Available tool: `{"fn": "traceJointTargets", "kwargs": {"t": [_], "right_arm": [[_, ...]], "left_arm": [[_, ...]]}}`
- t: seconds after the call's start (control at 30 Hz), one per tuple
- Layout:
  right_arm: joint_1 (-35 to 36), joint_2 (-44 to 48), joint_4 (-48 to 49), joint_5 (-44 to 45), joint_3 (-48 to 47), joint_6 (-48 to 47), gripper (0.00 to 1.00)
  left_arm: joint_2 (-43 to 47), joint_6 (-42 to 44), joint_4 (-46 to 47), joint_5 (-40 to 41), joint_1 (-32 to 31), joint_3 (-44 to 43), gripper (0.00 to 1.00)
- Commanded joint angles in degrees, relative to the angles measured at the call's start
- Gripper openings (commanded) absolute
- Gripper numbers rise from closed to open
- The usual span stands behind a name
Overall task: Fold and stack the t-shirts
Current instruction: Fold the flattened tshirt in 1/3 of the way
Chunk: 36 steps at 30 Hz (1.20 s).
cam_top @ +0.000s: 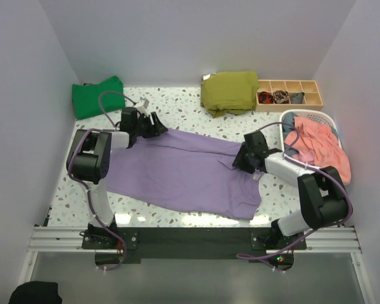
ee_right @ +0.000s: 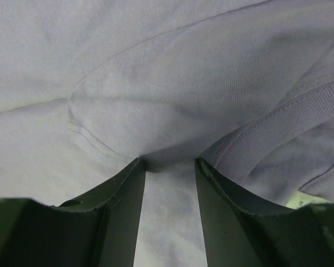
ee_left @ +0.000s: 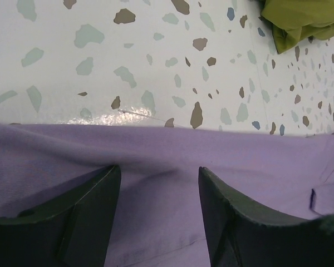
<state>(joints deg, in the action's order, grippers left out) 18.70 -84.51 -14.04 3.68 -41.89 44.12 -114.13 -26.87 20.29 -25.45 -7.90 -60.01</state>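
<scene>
A lavender-purple t-shirt (cam_top: 177, 171) lies spread flat across the middle of the table. My left gripper (cam_top: 159, 125) is low over its far left edge. In the left wrist view that gripper (ee_left: 158, 169) stands open above the purple cloth (ee_left: 156, 144), whose edge runs just beyond the fingertips. My right gripper (cam_top: 237, 159) rests on the shirt's right part; its fingers (ee_right: 128, 183) are apart and press into the cloth (ee_right: 156, 83), a small fold bulging between the tips near a ribbed seam. A bright green t-shirt (cam_top: 98, 96) lies folded at the back left.
An olive-green folded cloth (cam_top: 229, 92) sits at the back centre, also showing as the olive cloth (ee_left: 300, 19) in the left wrist view. Beside it stands a wooden divider box (cam_top: 290, 95). A white basket (cam_top: 304, 115) with coral-pink clothing is at the right. Walls close in on three sides.
</scene>
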Motion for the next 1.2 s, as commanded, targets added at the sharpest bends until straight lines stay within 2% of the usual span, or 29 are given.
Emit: {"fn": "traceJointTargets", "kwargs": {"t": [0.0, 0.13, 0.17, 0.23, 0.27, 0.3, 0.47, 0.73, 0.87, 0.97, 1.17], "right_arm": [[0.0, -0.7, 6.3, 3.1, 0.2, 0.3, 0.44], [-0.1, -0.7, 7.3, 4.2, 0.2, -0.7, 0.33], [0.0, -0.5, 7.2, 4.4, 0.1, -1.1, 0.23], [-0.1, 0.3, 7.2, 4.6, 0.1, -1.4, 0.14], [-0.1, 0.7, 7.0, 4.7, 0.1, -1.9, 0.04], [0.0, 1.4, 6.8, 4.8, 0.0, -2.2, 0.01], [0.0, 6.8, 2.7, 3.7, -2.5, -5.8, 0.00], [0.0, 10.2, -14.7, -0.2, -10.3, -7.0, 0.00], [0.2, 11.2, -13.8, -4.7, -8.5, -6.2, 0.00], [0.1, 10.2, -13.1, -4.1, -9.3, -6.4, 0.00], [0.1, 0.6, -12.3, -3.9, -16.7, -10.6, 0.00]], "left_arm": [[-0.2, 1.1, 0.8, 1.8, 0.3, -0.8, 0.66], [-0.1, 1.3, 0.4, 2.4, 0.3, -0.6, 0.74], [-0.1, 1.3, 0.4, 2.4, 0.3, -0.6, 0.75], [-0.2, 1.4, 0.4, 2.4, 0.3, -0.5, 0.75], [-0.2, 1.4, 0.4, 2.4, 0.3, -0.5, 0.76], [-0.4, 1.4, 0.4, 2.4, 0.2, -0.6, 0.76], [-0.7, 1.4, 0.1, 2.4, 0.3, -0.9, 0.77], [-2.0, 1.3, -0.4, 1.3, 0.3, -1.8, 0.78], [-2.5, 1.3, -1.0, 0.8, 0.3, -2.3, 0.79], [-2.4, 1.3, -1.0, 0.2, 0.3, -2.5, 0.79], [-2.7, 1.4, -1.9, -0.3, 0.3, -3.1, 0.80]]}}
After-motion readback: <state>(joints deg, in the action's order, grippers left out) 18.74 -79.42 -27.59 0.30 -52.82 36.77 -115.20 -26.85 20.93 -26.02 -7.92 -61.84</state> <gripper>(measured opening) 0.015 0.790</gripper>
